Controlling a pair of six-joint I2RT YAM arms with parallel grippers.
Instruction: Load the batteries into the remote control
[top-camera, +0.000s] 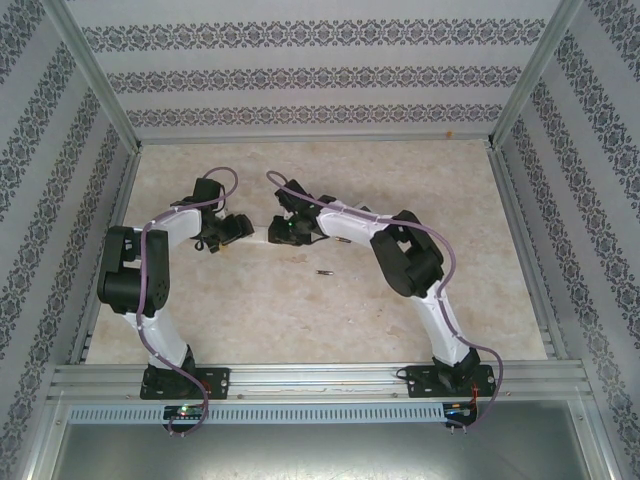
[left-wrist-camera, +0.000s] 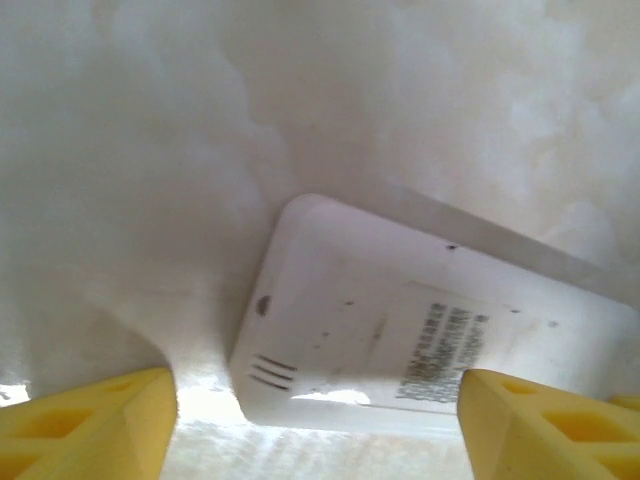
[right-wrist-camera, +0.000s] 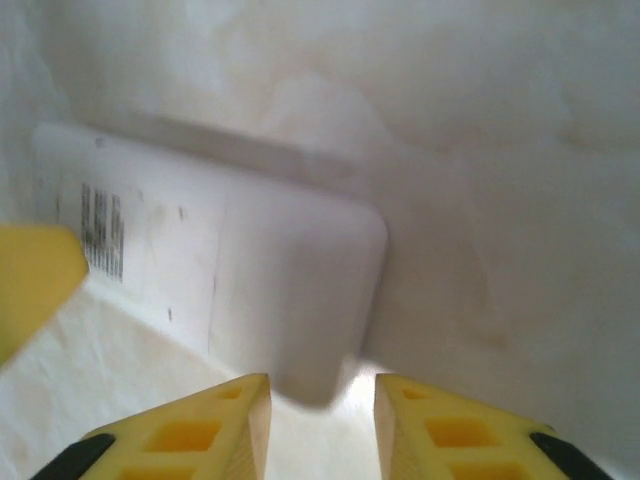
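Meeting near the middle of the table, the 2 arms point their tips at each other with the remote between them, a small white shape in the top view. The left gripper sits just left of it and the right gripper just right of it. From the left wrist, the remote shows its white back face, with a printed label and 3 short slots near 1 rounded corner. The left gripper has its yellow fingers spread wide, 1 clear of the remote's corner and the other in front of its near edge by the label; they stand open and clamp nothing. From the right wrist, the remote lies slantwise, a rounded corner reaching down to the gap of the right gripper. Those fingers stand a little apart, and I cannot tell whether they pinch that corner or merely frame it. A yellow finger of the left gripper shows at the left edge, beside the label. 1 battery lies on bare table nearer the bases, well apart from the remote and from both grippers. A similar dark sliver lies close beside the right arm, too small to name.
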